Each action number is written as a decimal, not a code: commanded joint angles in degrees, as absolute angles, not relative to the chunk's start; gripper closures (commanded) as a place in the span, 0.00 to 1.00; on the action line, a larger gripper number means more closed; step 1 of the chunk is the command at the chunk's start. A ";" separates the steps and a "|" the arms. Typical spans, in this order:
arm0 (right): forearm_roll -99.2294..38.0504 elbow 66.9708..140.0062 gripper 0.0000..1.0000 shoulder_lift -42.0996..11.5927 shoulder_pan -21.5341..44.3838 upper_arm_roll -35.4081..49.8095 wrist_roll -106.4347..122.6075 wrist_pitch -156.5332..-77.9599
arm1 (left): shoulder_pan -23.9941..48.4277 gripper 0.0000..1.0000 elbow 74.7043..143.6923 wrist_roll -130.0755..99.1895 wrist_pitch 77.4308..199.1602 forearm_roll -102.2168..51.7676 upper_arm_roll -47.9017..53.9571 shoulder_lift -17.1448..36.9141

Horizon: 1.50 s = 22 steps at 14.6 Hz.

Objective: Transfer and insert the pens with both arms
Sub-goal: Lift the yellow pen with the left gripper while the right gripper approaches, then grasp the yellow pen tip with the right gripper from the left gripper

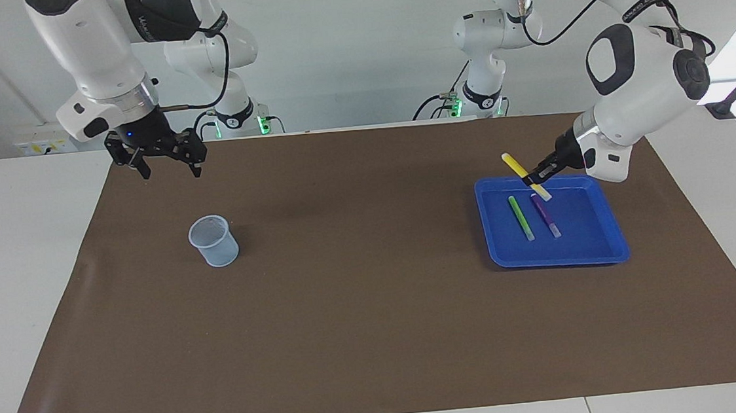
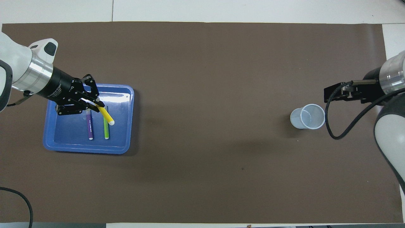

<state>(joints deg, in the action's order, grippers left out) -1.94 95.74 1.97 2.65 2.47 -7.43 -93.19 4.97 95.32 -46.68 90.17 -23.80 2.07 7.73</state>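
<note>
My left gripper (image 1: 535, 179) (image 2: 96, 104) is shut on the yellow pen (image 1: 520, 169) (image 2: 106, 114) and holds it tilted in the air above the blue tray (image 1: 608, 253) (image 2: 68, 144). Side by side in the tray lie the green pen (image 1: 520, 217) (image 2: 106, 126) and the purple pen (image 1: 545, 215) (image 2: 90, 126). At the right arm's end of the table my right gripper (image 1: 168, 166) (image 2: 330, 95) hangs open with nothing in it, raised over the mat beside the clear plastic cup (image 1: 214, 241) (image 2: 308, 116).
A brown mat (image 1: 363, 312) (image 2: 208, 79) covers most of the white table. My two white arms with green-lit bases (image 1: 240, 121) stand at the table's edge. The cup stands upright with nothing showing in it.
</note>
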 commanded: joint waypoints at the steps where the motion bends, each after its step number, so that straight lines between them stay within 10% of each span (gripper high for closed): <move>1: -9.82 96.68 0.00 3.87 1.76 3.16 -7.64 -93.08 | 4.66 1.00 97.73 -58.23 89.30 -35.01 2.11 4.93; 11: -35.07 97.38 0.00 3.96 1.93 15.45 -26.61 -105.71 | 12.29 1.00 124.18 -73.82 110.90 -62.65 2.29 -9.22; 22: -33.66 101.95 0.00 -0.79 2.37 28.21 -31.04 -124.72 | 18.90 1.00 126.65 -83.67 120.85 -70.57 2.37 -10.89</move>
